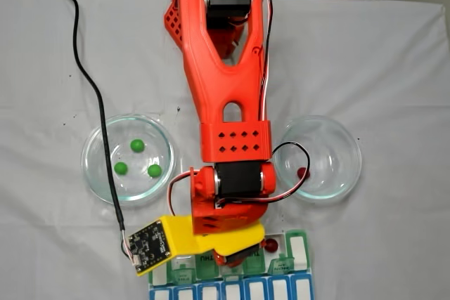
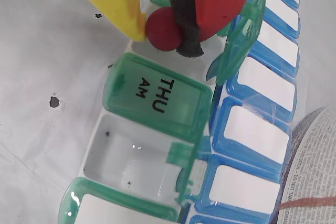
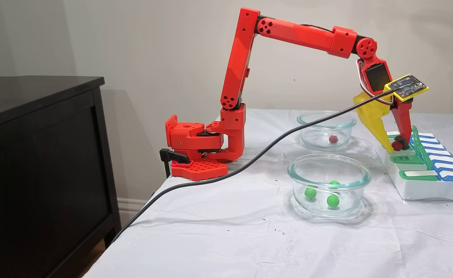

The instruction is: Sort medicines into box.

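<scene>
Lighting: even, soft indoor light, moderately bright in all views. Shadows: faint, diffuse, under the glass dishes on the white tabletop. Glare: small highlights on dish rims and on the box lids. Focus: wrist view slightly soft, tool blurred at close range. Dark cabinet underexposed. Overhead picture grainy, low resolution.
</scene>
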Controlling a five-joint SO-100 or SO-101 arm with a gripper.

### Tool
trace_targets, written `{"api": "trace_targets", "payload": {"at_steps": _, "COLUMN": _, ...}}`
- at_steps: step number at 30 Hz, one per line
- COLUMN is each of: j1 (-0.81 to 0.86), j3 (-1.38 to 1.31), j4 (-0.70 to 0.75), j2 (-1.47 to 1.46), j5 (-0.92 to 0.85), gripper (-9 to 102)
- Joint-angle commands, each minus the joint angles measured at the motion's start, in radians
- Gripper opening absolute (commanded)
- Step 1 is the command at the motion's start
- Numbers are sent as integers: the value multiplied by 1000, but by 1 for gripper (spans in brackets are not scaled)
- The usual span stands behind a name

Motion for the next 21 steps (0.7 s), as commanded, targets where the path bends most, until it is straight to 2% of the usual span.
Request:
{"api": "trace_targets", "payload": {"at_steps": 1, "j1": -35, "j3": -26, "j4": -5, "j2": 124, "j5": -21, "gripper": 0}}
{"api": "trace_targets", "payload": {"at_steps": 3, "j1": -37, "j3": -23, "j4": 3, "j2": 129, "j5": -23, "gripper": 1}}
{"api": "trace_targets", "payload": {"at_steps": 6, "j1": -37, "j3": -51, "j4": 54, "j2": 110, "j5": -15, "gripper": 12}}
{"api": "trace_targets", "payload": {"at_steps": 8, "j1": -35, "j3": -67, "j4": 75, "j2": 98, "j5": -6, "gripper": 11}}
{"api": "trace_targets", "payload": {"at_steps": 11, "j1": -29, "j3": -80, "j4": 83, "j2": 89, "j5": -8, "gripper": 17}}
{"api": "trace_targets", "payload": {"at_steps": 18, "j1": -17, "j3": -91, "j4": 71, "j2": 81, "j5": 0, "gripper": 14}}
{"api": "trace_targets", "payload": {"at_steps": 21, "j1": -8, "j3": -91, "j4": 49, "j2": 77, "j5": 2, "gripper": 16}}
